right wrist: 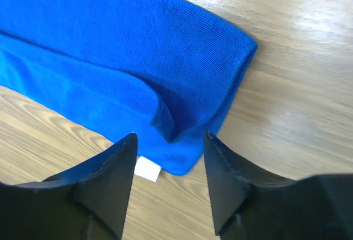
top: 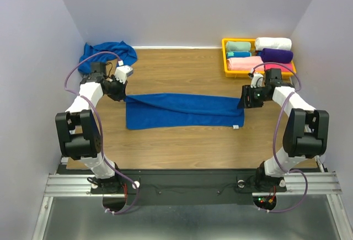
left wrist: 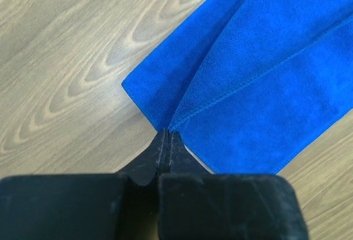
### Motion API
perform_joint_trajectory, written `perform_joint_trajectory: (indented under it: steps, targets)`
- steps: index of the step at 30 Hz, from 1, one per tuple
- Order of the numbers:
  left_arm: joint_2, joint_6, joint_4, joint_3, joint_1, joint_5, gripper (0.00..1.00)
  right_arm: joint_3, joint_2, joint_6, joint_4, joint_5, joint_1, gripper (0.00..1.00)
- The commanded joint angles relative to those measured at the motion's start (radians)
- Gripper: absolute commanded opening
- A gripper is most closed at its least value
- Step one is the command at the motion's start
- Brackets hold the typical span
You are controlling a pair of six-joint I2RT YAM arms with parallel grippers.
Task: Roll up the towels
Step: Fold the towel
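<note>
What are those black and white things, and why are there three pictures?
They are two robot arms bolted to a table. The big picture is taken from above and behind them. The other two come from small cameras on the wrists, showing each arm's end effector, its two-finger pincher, up close. A blue towel lies stretched out on the wood. The left end effector is shut, pinching one end of it. The right end effector is open over the other end, holding nothing. A second blue towel is heaped at the back left, and a yellow tray at the back right holds rolled towels.
</note>
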Motion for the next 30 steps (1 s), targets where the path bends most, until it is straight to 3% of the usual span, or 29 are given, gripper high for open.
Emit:
perform_joint_trajectory:
  steps: [1, 5, 13, 21, 30]
  targets:
    - [-0.01, 0.045, 0.002, -0.005, 0.006, 0.013, 0.0, 0.061, -0.074, -0.125, -0.054, 0.047, 0.001, 0.57]
    - [-0.004, 0.062, -0.012, -0.003, 0.005, 0.023, 0.0, 0.133, -0.06, -0.295, -0.138, -0.008, 0.004, 0.55]
    - [0.004, 0.073, -0.02, -0.004, 0.006, 0.02, 0.0, 0.341, 0.114, -0.444, -0.324, 0.073, 0.107, 0.44]
    - [0.018, 0.07, -0.032, 0.018, 0.005, 0.023, 0.0, 0.416, 0.237, -0.493, -0.459, 0.159, 0.182, 0.45]
    - [0.028, 0.07, -0.035, 0.032, 0.006, 0.02, 0.0, 0.416, 0.268, -0.49, -0.459, 0.217, 0.204, 0.43]
